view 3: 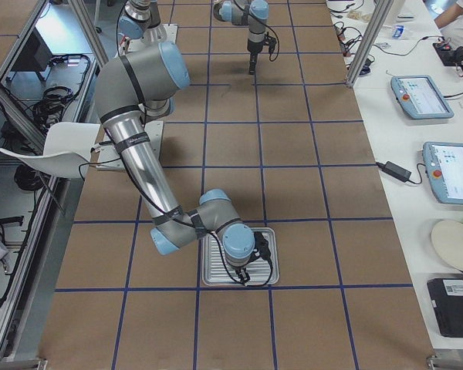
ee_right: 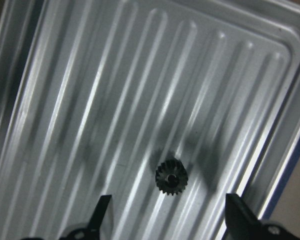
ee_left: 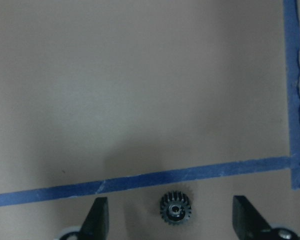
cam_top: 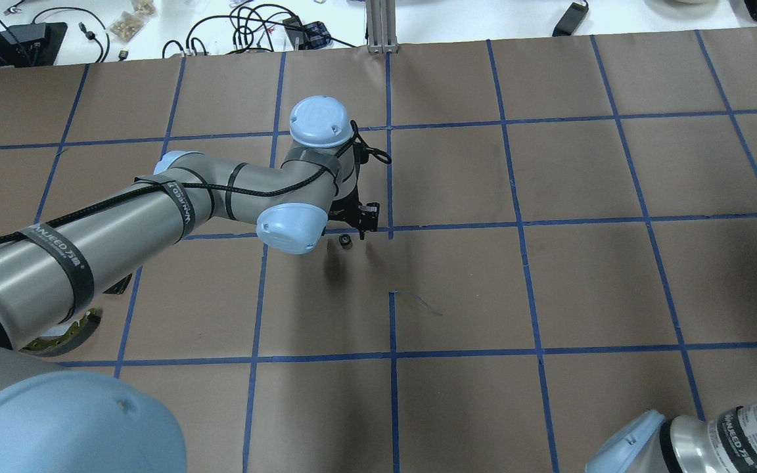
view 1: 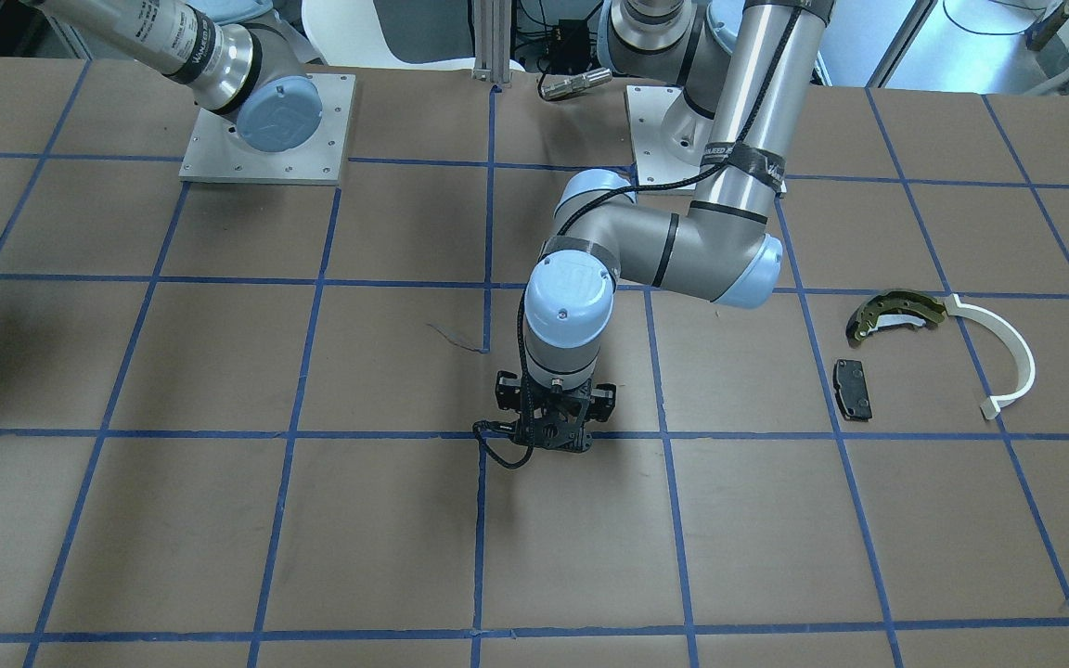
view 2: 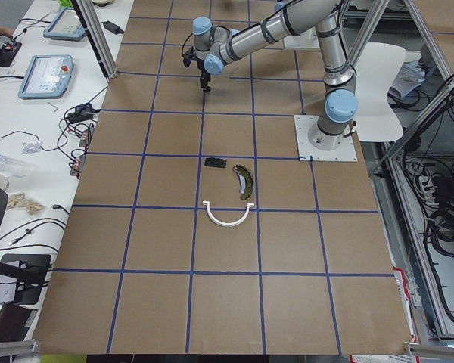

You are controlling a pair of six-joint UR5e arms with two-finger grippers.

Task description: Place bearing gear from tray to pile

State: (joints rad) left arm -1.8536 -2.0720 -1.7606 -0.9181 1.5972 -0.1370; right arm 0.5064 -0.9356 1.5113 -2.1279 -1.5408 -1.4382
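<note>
On brown gridded paper [view 1: 219,520], well apart from the pile [view 1: 896,312], a bearing gear [ee_left: 175,209] is bracketed, apparently flat, by the wide-parted left gripper [ee_left: 169,199]. A second gear [ee_right: 171,178], in the tray [ee_right: 90,100], is bracketed likewise by the wide-parted right gripper [ee_right: 168,197].

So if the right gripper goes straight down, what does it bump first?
Probably the metal tray, with the small black gear lying right between the open fingers of the right gripper, though depth is unclear.

Left tool [ee_left: 171,215] and right tool [ee_right: 170,215] both point downward, jaws seemingly spread wide.
</note>
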